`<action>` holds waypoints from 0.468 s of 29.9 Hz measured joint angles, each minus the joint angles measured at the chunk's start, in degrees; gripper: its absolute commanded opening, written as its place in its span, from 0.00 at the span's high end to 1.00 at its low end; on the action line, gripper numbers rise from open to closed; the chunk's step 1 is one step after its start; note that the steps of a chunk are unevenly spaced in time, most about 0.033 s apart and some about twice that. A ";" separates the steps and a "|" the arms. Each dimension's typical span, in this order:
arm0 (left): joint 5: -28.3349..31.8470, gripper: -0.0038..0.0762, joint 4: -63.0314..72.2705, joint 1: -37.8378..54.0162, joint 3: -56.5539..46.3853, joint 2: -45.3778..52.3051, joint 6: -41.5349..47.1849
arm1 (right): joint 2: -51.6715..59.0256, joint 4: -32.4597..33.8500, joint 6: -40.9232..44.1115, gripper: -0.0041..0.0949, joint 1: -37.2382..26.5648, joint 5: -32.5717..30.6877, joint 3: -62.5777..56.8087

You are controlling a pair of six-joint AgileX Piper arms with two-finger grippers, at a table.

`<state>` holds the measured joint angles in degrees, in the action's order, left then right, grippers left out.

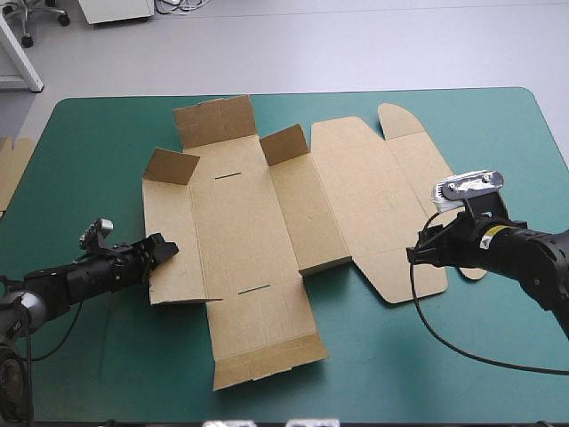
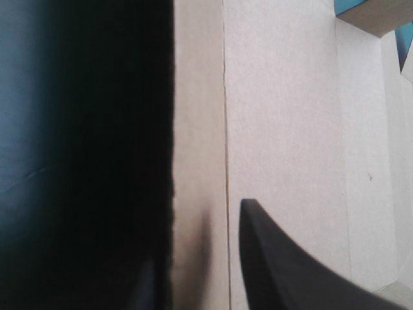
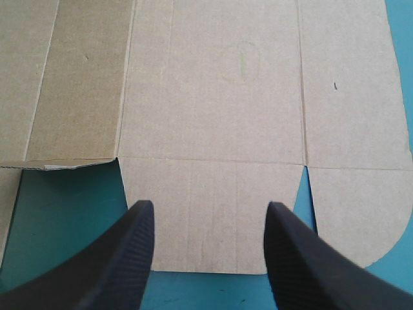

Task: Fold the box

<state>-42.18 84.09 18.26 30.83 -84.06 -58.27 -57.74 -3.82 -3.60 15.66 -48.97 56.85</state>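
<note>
Presently the box (image 1: 249,231) lies opened out at the middle of the worktop (image 1: 107,124), most of its brown board flat on the teal-green cover. Three flaps on its far left part stand raised: a wide one (image 1: 213,120) at the far edge and two small ones (image 1: 169,165) (image 1: 284,142) at either side of it. The lid panel (image 1: 373,187) with its rounded tabs lies flat to the right.

Left hand (image 1: 164,249): at the box's left edge, level with the side panel (image 1: 173,240). The wrist view is half in shadow there. This hand is not clenched on the board; I cannot tell whether it is closing.

Right hand (image 1: 416,253): released, its black fingers (image 3: 122,258) well apart, at the short flap (image 3: 210,194) on the near side of the lid panel. It is above the flap, not touching it.

A strip of further board (image 1: 11,165) shows at the worktop's left edge.
</note>
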 measured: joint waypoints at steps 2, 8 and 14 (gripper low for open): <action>0.14 0.96 -0.01 -0.30 0.06 -0.14 0.00 | 0.00 0.00 0.00 0.47 0.00 -0.05 0.00; -0.39 0.96 0.83 -2.29 0.73 -0.87 -0.05 | 0.00 0.00 -0.06 0.47 0.00 -0.24 0.00; -4.20 0.96 -7.17 -2.55 4.96 -1.24 1.17 | 0.00 1.16 -0.46 0.47 0.00 -0.18 0.00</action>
<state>-46.38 76.92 15.70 35.79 -85.30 -57.11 -57.74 -2.67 -4.05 15.66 -49.15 56.85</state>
